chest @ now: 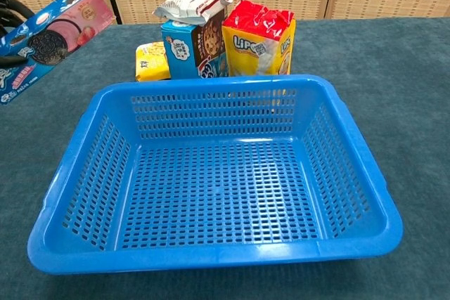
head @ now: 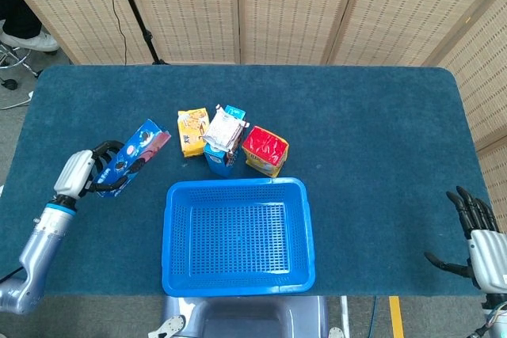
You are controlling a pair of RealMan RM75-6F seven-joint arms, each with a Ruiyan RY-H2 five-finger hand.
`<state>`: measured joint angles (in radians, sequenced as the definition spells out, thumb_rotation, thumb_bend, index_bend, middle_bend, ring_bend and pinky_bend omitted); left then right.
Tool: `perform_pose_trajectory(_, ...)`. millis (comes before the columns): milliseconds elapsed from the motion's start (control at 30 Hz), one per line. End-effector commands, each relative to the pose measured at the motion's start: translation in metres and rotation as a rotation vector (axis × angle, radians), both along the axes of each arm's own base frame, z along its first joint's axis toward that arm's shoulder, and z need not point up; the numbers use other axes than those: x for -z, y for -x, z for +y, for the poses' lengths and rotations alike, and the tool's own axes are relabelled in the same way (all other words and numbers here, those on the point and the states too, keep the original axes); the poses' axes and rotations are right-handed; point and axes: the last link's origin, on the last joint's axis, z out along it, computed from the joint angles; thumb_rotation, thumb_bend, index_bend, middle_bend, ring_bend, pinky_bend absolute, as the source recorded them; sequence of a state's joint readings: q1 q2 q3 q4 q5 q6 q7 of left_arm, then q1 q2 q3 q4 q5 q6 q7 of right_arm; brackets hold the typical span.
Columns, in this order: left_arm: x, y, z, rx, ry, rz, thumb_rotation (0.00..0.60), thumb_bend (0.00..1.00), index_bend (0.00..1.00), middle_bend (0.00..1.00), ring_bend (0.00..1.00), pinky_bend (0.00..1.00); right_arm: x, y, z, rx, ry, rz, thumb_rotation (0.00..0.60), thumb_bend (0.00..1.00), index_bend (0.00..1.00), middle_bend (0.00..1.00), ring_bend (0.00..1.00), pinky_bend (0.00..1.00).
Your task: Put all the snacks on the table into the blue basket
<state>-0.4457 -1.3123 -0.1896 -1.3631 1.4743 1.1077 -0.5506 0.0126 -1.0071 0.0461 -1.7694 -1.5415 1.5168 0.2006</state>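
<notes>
My left hand (head: 89, 175) grips a blue cookie box (head: 131, 155) and holds it tilted above the table, left of the blue basket (head: 236, 279). In the chest view the cookie box (chest: 43, 34) hangs at the top left with only a bit of the hand's fingers (chest: 13, 9) showing. The basket (chest: 70, 166) is empty. Behind it stand a yellow packet (head: 192, 131), a blue carton (head: 219, 157) with a white pouch (head: 226, 127) on top, and a red bag (head: 264, 150). My right hand (head: 480, 244) hovers open at the table's right front corner.
A dark teal cloth (head: 372, 132) covers the table. Woven screens (head: 293, 5) stand behind its far edge. A stand's black pole (head: 135, 7) rises at the back left.
</notes>
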Motion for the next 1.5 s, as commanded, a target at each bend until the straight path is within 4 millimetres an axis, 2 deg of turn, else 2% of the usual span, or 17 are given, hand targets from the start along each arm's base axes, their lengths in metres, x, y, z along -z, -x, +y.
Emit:
perform_pose_trajectory(33,-0.019,-0.027,-0.043,0.346,0.096,0.014,0.600,0.32,0.57,0.46,0.53,0.64,0.001,0.000,0.000,0.001,-0.002,0.002,0.600,0.00,0.00,0.00,0.00,0.00)
perform_pose_trajectory(100,-0.016,-0.038,-0.055,0.416,0.122,0.018,0.600,0.32,0.57,0.46,0.53,0.64,0.001,0.000,-0.001,0.003,-0.001,0.003,0.600,0.00,0.00,0.00,0.00,0.00)
perform_pose_trajectory(233,-0.002,-0.074,-0.082,0.550,0.226,0.022,0.600,0.32,0.57,0.46,0.53,0.64,0.000,0.001,-0.001,0.007,0.001,0.000,0.600,0.00,0.00,0.00,0.00,0.00)
perform_pose_trajectory(300,0.009,-0.093,-0.088,0.590,0.262,0.035,0.600,0.32,0.57,0.46,0.53,0.64,-0.001,0.001,-0.001,0.005,0.003,-0.002,0.600,0.00,0.00,0.00,0.00,0.00)
perform_pose_trajectory(533,0.049,-0.137,-0.104,0.639,0.396,0.094,0.600,0.32,0.57,0.46,0.52,0.64,-0.003,0.003,-0.001,0.008,0.006,-0.008,0.600,0.00,0.00,0.00,0.00,0.00)
perform_pose_trajectory(767,0.081,-0.161,-0.107,0.636,0.438,0.124,0.600,0.32,0.57,0.46,0.51,0.64,-0.005,0.004,-0.001,0.010,0.008,-0.014,0.600,0.00,0.00,0.00,0.00,0.00)
perform_pose_trajectory(967,0.100,-0.169,-0.107,0.618,0.467,0.171,0.600,0.31,0.55,0.45,0.50,0.64,-0.006,0.004,-0.002,0.011,0.009,-0.018,0.600,0.00,0.00,0.00,0.00,0.00)
perform_pose_trajectory(1000,0.104,-0.168,-0.108,0.609,0.497,0.191,0.600,0.28,0.50,0.39,0.46,0.63,-0.006,0.004,-0.002,0.010,0.009,-0.018,0.600,0.00,0.00,0.00,0.00,0.00)
perform_pose_trajectory(1067,0.107,-0.164,-0.110,0.602,0.538,0.232,0.600,0.17,0.30,0.19,0.27,0.51,-0.006,0.004,-0.002,0.011,0.008,-0.018,0.600,0.00,0.00,0.00,0.00,0.00)
perform_pose_trajectory(1100,0.107,-0.163,-0.109,0.596,0.549,0.251,0.600,0.09,0.15,0.07,0.13,0.36,-0.006,0.005,-0.002,0.012,0.007,-0.018,0.600,0.00,0.00,0.00,0.00,0.00)
perform_pose_trajectory(1133,0.106,-0.164,-0.107,0.592,0.541,0.255,0.600,0.03,0.03,0.00,0.03,0.20,-0.006,0.005,-0.002,0.013,0.006,-0.019,0.600,0.00,0.00,0.00,0.00,0.00)
perform_pose_trajectory(1200,0.104,-0.171,-0.105,0.585,0.496,0.201,0.600,0.00,0.00,0.00,0.00,0.05,-0.006,0.005,-0.002,0.013,0.003,-0.019,0.600,0.00,0.00,0.00,0.00,0.00)
perform_pose_trajectory(1233,0.102,-0.172,-0.104,0.581,0.478,0.172,0.600,0.00,0.00,0.00,0.00,0.03,-0.006,0.005,-0.002,0.012,0.002,-0.019,0.600,0.00,0.00,0.00,0.00,0.00)
perform_pose_trajectory(1500,0.072,-0.165,-0.088,0.578,0.346,0.066,0.600,0.00,0.00,0.00,0.00,0.03,-0.004,0.004,-0.002,0.010,-0.005,-0.016,0.600,0.00,0.00,0.00,0.00,0.00)
